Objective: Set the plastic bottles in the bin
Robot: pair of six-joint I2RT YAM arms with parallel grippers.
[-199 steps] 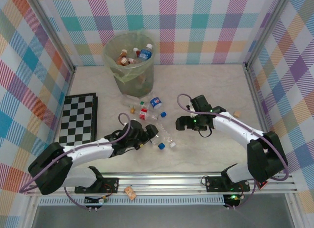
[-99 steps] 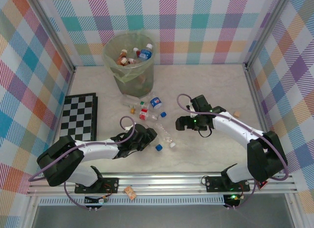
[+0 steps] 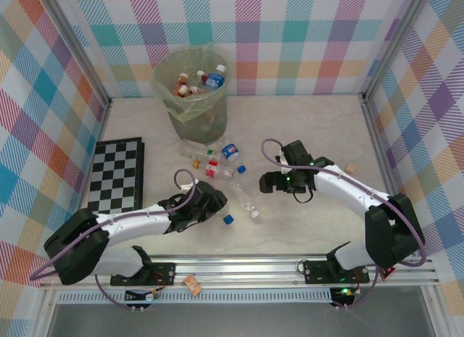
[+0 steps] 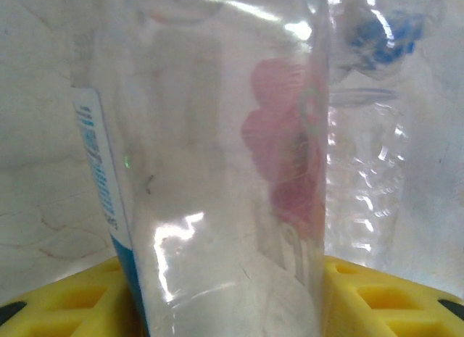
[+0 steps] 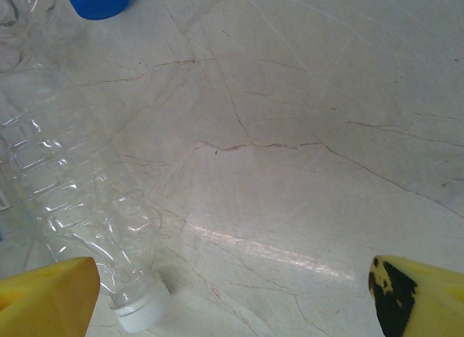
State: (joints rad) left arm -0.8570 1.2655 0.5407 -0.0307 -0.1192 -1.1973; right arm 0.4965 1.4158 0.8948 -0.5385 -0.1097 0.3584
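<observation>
From above and behind the arms, the bin (image 3: 194,118) stands on the table (image 3: 319,130) toward the back, left of centre, with several capped bottles (image 3: 206,80) lying inside it. A chessboard (image 3: 116,174) lies flat to the left. Just in front of the bin, a cluster of small bottles (image 3: 217,161) lies on the table. Nearer the arms, a ribbed clear bottle (image 3: 245,199) with a white cap lies on its side, with another bottle's blue cap (image 3: 228,219) beside it. The left gripper (image 3: 216,201) is low over the table just left of that ribbed bottle; how its jaws stand cannot be told from up here. The right gripper (image 3: 265,182) hangs just right of the ribbed bottle, touching nothing that can be made out.

At the left wrist, a labelled clear bottle (image 4: 217,170) stands between the two yellow fingers (image 4: 65,297). Both fingers press against its sides, so the jaws are drawn in narrow and grip it. A blue-and-white label runs down its left edge, and a red shape shows through the plastic. Behind it on the right lies the ribbed clear bottle, with a blurred blue patch above.

At the right wrist, the yellow fingertips (image 5: 47,290) sit far apart at the two lower corners, the jaws wide and holding nothing. The ribbed clear bottle lies on the marble-patterned table with its white cap just beside the fingertip at the frame's left; whether they touch cannot be told. A blue screw cap (image 5: 98,0) lies at the top edge.
</observation>
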